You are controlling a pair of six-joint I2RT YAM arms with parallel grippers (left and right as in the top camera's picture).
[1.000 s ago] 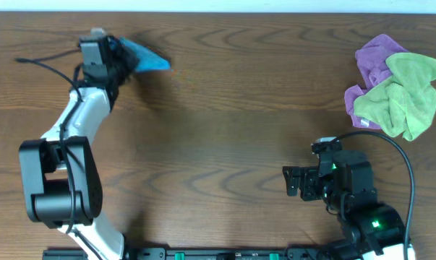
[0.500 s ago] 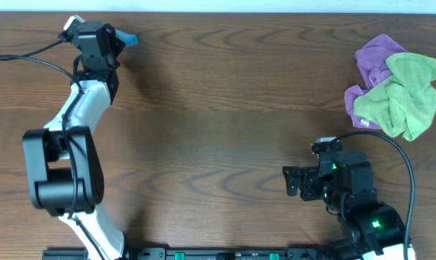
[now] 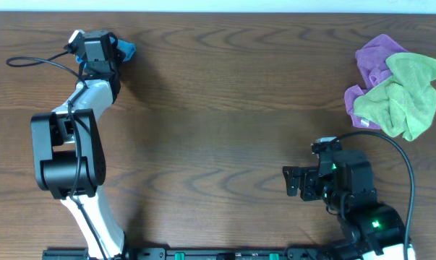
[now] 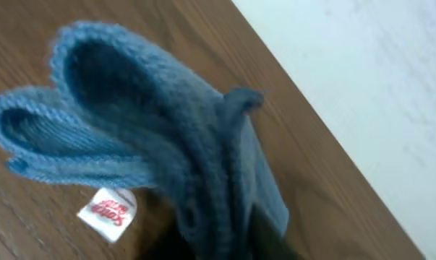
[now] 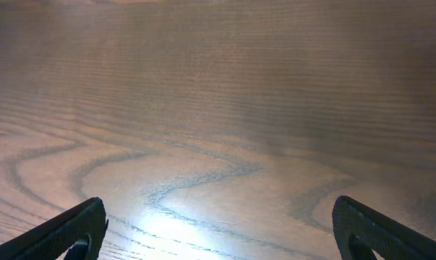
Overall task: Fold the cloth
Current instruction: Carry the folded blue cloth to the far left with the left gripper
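One blue cloth (image 4: 167,144): bunching in the left gripper (image 3: 115,50), which is clamping it.
Right gripper (image 5: 218,231): idling wide-spread, empty, well apart.

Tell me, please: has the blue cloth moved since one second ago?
Yes. In the overhead view the blue cloth, held by the left hand, went left, away from the green cloth.

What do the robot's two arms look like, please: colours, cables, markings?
The left arm has white links between bulky black joints, with a thin black cable looping off its wrist. The right arm is mostly black, shows small green lights, and trails a black cable. Its fingers are black.
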